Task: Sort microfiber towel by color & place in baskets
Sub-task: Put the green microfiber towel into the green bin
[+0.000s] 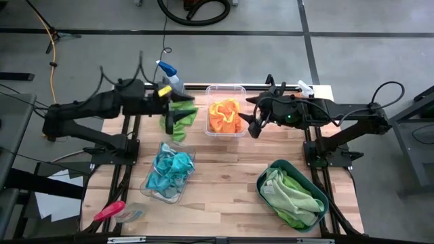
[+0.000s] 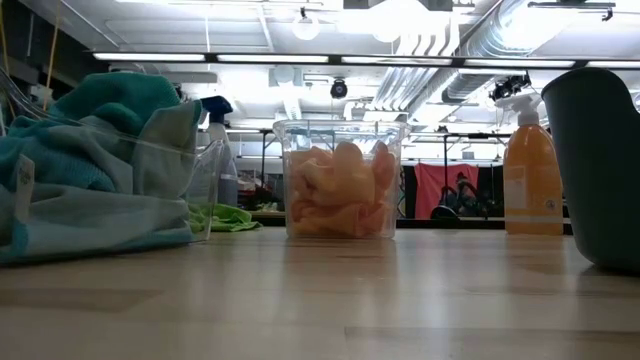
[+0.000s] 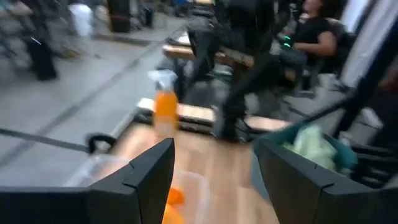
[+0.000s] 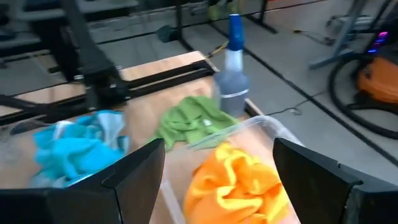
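Observation:
A lime green towel lies flat on the table left of the clear deep tub, which holds orange towels. Blue towels fill the shallow clear dish. Pale green towels lie in the teal basin. My left gripper hovers open above the green towel, with nothing between its fingers. My right gripper is open beside the tub's right side, above the table. Neither gripper shows in the low view.
A blue-capped spray bottle stands at the far edge behind the green towel. An orange-filled bottle stands at the far right. A pink-handled tool lies at the near left corner. Bare wood shows between dish and basin.

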Available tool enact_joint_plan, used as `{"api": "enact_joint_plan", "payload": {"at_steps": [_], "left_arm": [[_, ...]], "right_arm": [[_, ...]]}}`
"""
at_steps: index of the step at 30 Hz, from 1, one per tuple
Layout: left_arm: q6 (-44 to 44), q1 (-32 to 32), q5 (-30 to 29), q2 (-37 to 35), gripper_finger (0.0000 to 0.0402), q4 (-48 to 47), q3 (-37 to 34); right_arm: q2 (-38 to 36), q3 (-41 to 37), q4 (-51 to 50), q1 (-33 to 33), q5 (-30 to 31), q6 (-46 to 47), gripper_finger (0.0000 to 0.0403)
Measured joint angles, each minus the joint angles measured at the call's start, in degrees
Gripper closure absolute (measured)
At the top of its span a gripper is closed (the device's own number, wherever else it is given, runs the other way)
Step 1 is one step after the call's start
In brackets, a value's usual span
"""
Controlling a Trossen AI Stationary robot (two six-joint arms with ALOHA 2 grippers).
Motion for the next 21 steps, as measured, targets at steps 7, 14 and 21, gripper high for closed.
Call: {"api": "enact_joint_plan", "payload": {"at_steps": [7, 14, 21], "left_arm": [[-11.64, 2.64, 7.8, 0.31, 0.0183, 21.31, -16.78], [-11.38, 1.93, 7.93, 0.36, 0.0184, 32.48, -22.27], [-4.98, 1.28, 7.93, 0.29, 0.0185, 32.49, -22.24]], "right_arm": [[0.0, 0.0, 0.4, 0.02, -5.67, -0.4, 0.0105], [0.57, 0.02, 6.67, 0.01, -7.41, -5.79, 0.0105], [1.42, -1.23, 10.31, -1.15, -10.59, -7.34, 0.0105]]}}
